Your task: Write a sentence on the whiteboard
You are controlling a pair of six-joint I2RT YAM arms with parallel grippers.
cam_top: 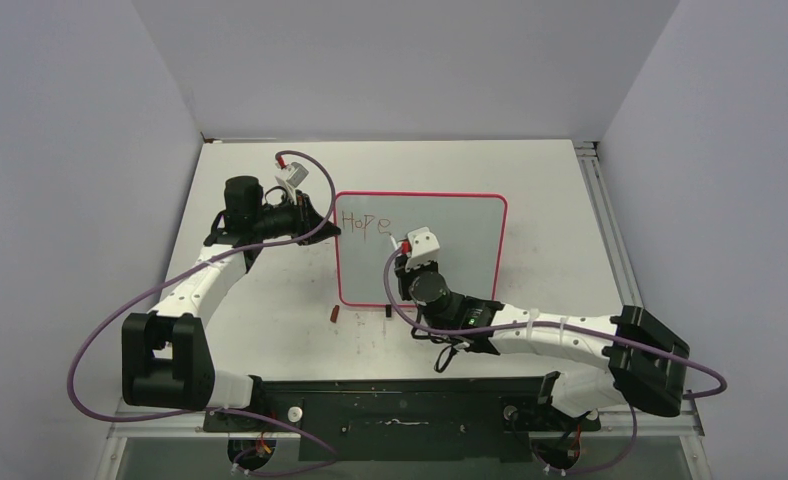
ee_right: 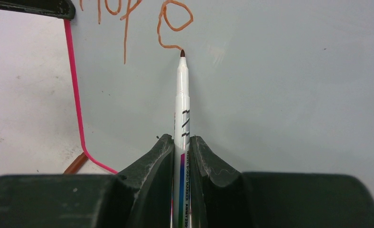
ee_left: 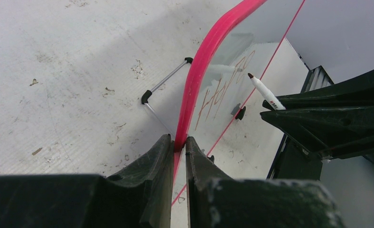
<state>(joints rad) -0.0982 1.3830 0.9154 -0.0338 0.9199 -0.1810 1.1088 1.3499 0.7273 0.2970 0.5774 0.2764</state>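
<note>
I read the scene from the table (cam_top: 570, 200) down. The whiteboard (cam_top: 465, 240) sits mid-table between the two arms. From above I cannot tell whether it lies flat or leans on its feet. The left gripper (ee_left: 178, 142) has its fingers closed tight on the board's pink left edge and acts as a clamp. The right gripper (ee_right: 181, 142) has its fingers closed on the barrel of the marker (ee_right: 181, 95), which points straight out toward the board. The sentence (cam_top: 363, 222) reads "Hope", near the board's upper left corner. The marker tip sits at the tail of the "e". I cannot tell whether it touches the surface.

Procedure, in my judgement: one word is written, so most of the task remains.
- Lift the tip clear, shift a short way right, then lower it until ink just marks.
- Use light pressure. Excess force could shove the board against the left clamp or slide the marker back through the fingers.
- Hold the left grip firm through each stroke.
- Use the bare area to the right and below for the remaining words.
</note>
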